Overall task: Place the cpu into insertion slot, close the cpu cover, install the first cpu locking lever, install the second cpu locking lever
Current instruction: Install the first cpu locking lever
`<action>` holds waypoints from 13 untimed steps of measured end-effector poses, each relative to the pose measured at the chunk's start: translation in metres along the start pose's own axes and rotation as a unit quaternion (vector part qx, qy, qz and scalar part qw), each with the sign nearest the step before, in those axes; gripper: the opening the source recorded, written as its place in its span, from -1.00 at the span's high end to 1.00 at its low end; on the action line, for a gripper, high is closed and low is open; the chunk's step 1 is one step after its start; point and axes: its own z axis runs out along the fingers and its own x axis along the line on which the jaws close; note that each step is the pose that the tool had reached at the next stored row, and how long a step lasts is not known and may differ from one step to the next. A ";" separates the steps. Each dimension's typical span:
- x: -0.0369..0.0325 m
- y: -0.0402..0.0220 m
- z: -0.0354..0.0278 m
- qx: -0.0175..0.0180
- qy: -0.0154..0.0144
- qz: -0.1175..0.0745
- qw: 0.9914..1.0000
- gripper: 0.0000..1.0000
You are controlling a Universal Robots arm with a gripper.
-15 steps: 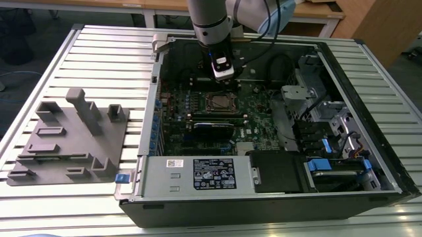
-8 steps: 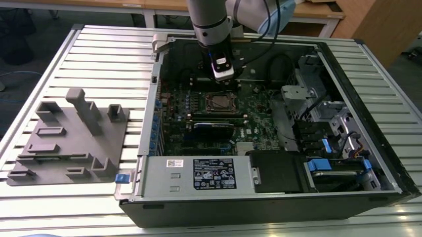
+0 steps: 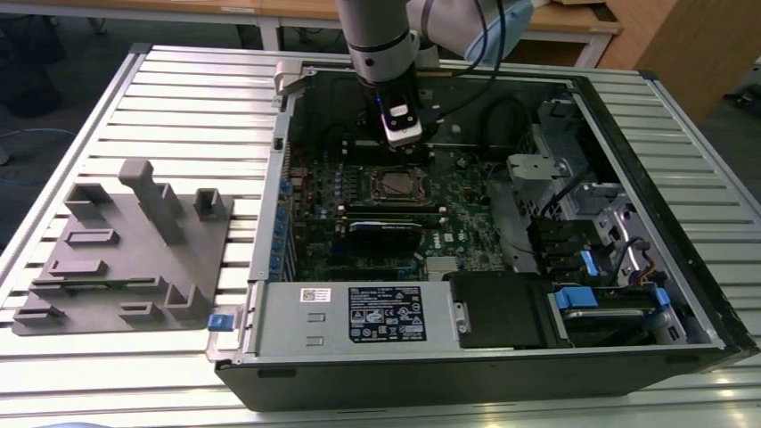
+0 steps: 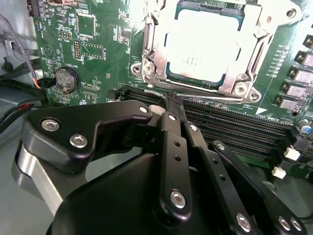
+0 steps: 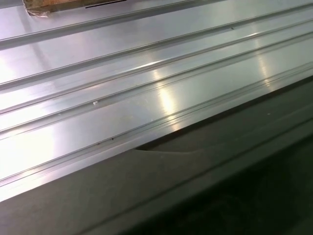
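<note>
The cpu [image 4: 203, 46], a dull silver square, lies flat in the insertion slot [image 3: 398, 185] on the green board inside the open computer case. The cpu cover [image 4: 152, 54], a silvery frame, lies down around the chip's edges. A thin metal locking lever [image 4: 225, 99] runs along the socket's side next to the memory slots. My gripper [image 4: 172, 98] is shut, and its black tips sit right at that lever beside the socket with nothing seen between them. In the exterior view the gripper [image 3: 405, 141] hangs inside the case just behind the socket.
Long black memory slots [image 4: 234, 122] lie between the gripper and the socket. A coin battery [image 4: 66, 79] sits on the board. A grey fixture block [image 3: 131, 250] stands on the ribbed metal table [image 5: 146, 98] at the exterior view's left. The power supply [image 3: 356, 312] fills the case's near end.
</note>
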 end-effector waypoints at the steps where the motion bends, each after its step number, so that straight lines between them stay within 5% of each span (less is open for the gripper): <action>1: 0.0001 0.0000 0.0002 0.001 0.000 0.000 1.000 0.79; 13: 0.0005 -0.0003 0.0020 0.021 -0.008 -0.007 1.000 0.79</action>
